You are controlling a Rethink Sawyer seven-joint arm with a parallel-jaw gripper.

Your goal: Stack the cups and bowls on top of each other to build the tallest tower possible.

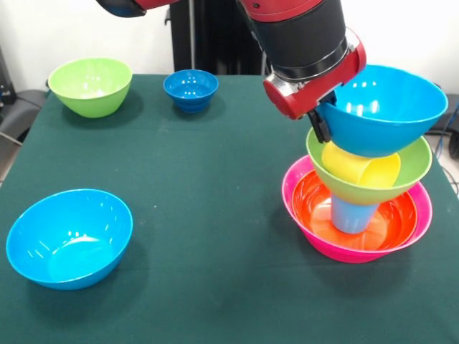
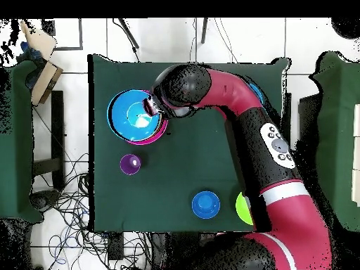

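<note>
While the arm reached down over the tower, the gripper sat at the near-left rim of the top blue bowl, a dark finger lying against the bowl's outer wall. The gripper was clamping the rim.

The tower stood at the right of the tabletop in the front view. Its base was the large pink bowl, with the orange bowl nested inside. A light blue cup stood in the orange bowl; a lime green bowl rested above it, holding a yellow cup tipped on its side. The top blue bowl sat on that cup — tilted, not level.

Elsewhere on the tabletop stood three loose bowls, well apart: a second lime green bowl at the far left, a small dark-blue footed bowl just right of it, and a bright blue bowl at the near left.

From overhead, a purple cup stood alone near the tower — apart from it, not touching.
</note>
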